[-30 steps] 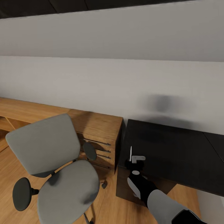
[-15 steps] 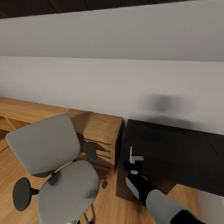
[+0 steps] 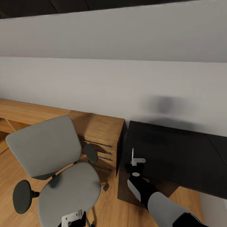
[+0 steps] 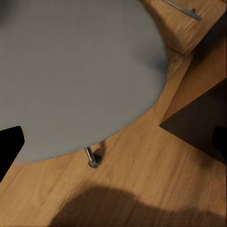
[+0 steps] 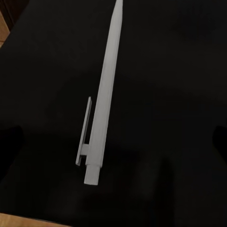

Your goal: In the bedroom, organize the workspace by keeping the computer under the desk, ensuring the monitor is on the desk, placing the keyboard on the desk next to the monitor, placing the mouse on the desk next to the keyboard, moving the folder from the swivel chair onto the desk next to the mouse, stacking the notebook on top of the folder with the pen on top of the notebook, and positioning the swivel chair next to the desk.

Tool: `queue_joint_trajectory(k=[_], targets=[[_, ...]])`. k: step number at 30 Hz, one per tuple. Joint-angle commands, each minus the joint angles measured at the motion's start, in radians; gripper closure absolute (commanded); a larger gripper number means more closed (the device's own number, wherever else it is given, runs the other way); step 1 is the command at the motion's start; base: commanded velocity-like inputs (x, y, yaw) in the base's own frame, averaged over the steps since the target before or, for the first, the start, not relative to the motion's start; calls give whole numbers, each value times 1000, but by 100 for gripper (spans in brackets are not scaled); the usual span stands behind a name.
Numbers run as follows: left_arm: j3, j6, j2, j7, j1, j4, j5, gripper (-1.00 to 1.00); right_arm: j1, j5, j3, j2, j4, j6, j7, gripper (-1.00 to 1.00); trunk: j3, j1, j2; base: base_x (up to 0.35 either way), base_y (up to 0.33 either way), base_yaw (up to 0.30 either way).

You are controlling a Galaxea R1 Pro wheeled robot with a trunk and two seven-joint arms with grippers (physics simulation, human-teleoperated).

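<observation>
The whitish pen lies flat on the black desk near its front left corner. Seen up close in the right wrist view, the pen lies on its side, clip to the left, on the desk top. My right gripper hovers just above it, open, its dark fingertips well apart on either side. The grey swivel chair stands left of the desk, its seat bare. My left gripper is open over the seat's front edge. The computer, monitor, keyboard, mouse, folder and notebook are out of view.
A light wooden drawer unit stands between the chair and the desk, against the white wall. One chair castor rests on the wooden floor close to the desk's dark side panel.
My left gripper has come up into the bottom edge of the head view by the chair seat. The right gripper has shifted slightly left over the pen, which has not moved.
</observation>
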Motion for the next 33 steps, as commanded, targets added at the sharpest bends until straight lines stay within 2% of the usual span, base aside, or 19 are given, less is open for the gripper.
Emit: queue_joint_trajectory(k=[1,9,17,19,21,26,30,33], targets=[[-2,6,1,8,0,-11,5,-100,-1,-11,9,-1,0,-1,-7,-100,-1,0,-1,0,0,0],[-5,77,-2,14,0,-64,5,-100,-1,-17,9,-1,0,1,-7,-100,-1,0,-1,0,0,0],[-1,112,-24,16,0,-140,4,-100,-1,-18,9,-1,-1,40,-6,-100,-1,0,-1,0,0,0],[0,142,-28,16,0,-162,5,-100,-1,-18,9,-1,-2,44,-5,-100,-1,0,-1,0,0,0],[9,191,-41,16,0,-184,5,-100,-1,-18,9,-1,-3,47,-5,-100,-1,0,-1,0,0,0],[42,255,-81,15,-3,-198,5,-100,-1,-18,9,-1,-4,49,-5,-100,-1,0,-1,0,0,0],[54,322,-110,15,-33,-200,5,-100,-1,-18,9,-1,-5,49,-6,-100,-1,0,-1,0,0,0],[58,352,-120,15,-45,-200,5,-100,-1,-18,9,-1,-5,49,-6,-100,-1,0,-1,0,0,0]])
